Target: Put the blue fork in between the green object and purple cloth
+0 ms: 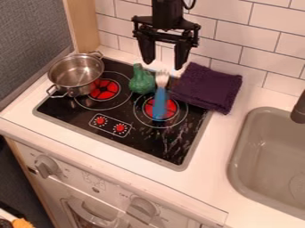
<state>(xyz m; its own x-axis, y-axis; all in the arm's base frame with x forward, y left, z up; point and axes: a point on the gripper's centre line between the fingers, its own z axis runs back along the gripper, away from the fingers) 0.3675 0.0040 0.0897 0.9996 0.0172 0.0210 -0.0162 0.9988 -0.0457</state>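
Observation:
The black gripper (163,52) hangs open above the back of the stove, its two fingers pointing down with nothing between them. Below it, the blue fork (159,103) lies on the stove's right burner, its pale tines toward the back wall and its blue handle toward the front. Just left of the tines is the green object (142,82), rounded with a narrow neck. To the right, the folded purple cloth (207,87) lies partly on the stove's back right corner and partly on the counter. The fork is between the two.
A metal pot (76,73) stands on the stove's (132,144) back left burner. A grey sink (238,153) with a dark faucet (299,109) is at the right. White tiles (238,31) rise behind the counter, and a wooden panel (80,24) stands at the back left.

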